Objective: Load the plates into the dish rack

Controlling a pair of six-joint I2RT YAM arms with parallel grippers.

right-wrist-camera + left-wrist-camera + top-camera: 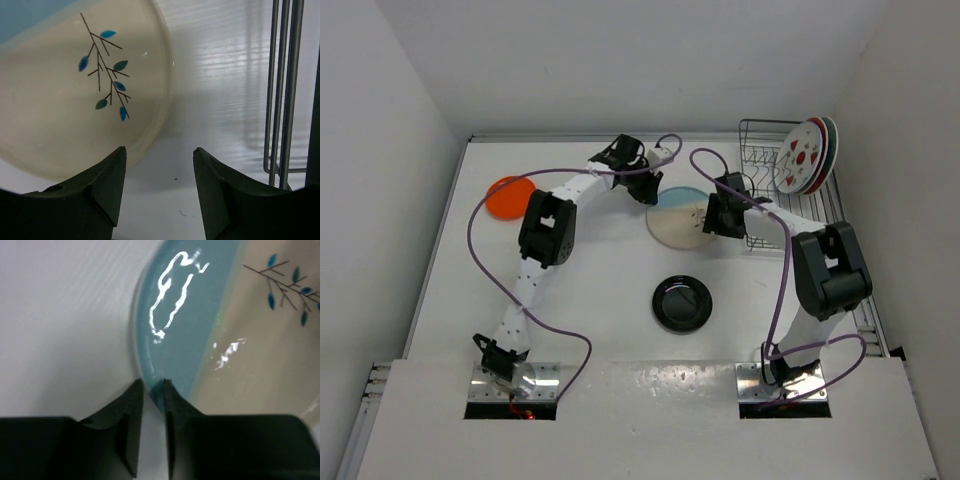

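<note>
The cream-and-blue plate with a sprig (678,215) lies on the table left of the dish rack (760,135). My left gripper (653,187) is shut on its blue far-left rim; the left wrist view shows the gripper (152,385) with one finger each side of the plate's (250,340) edge. My right gripper (713,217) is open beside its right edge. In the right wrist view the gripper (160,150) is over bare table, with the plate (60,100) at the left finger. The watermelon plate (800,155) stands in the rack, with a red plate and a green plate behind it. The orange plate (507,197) and black plate (682,302) lie on the table.
Rack wires (280,100) stand close to the right of my right gripper. The rack fills the table's back right corner. White walls enclose the table on the left, back and right. Purple cables loop over both arms.
</note>
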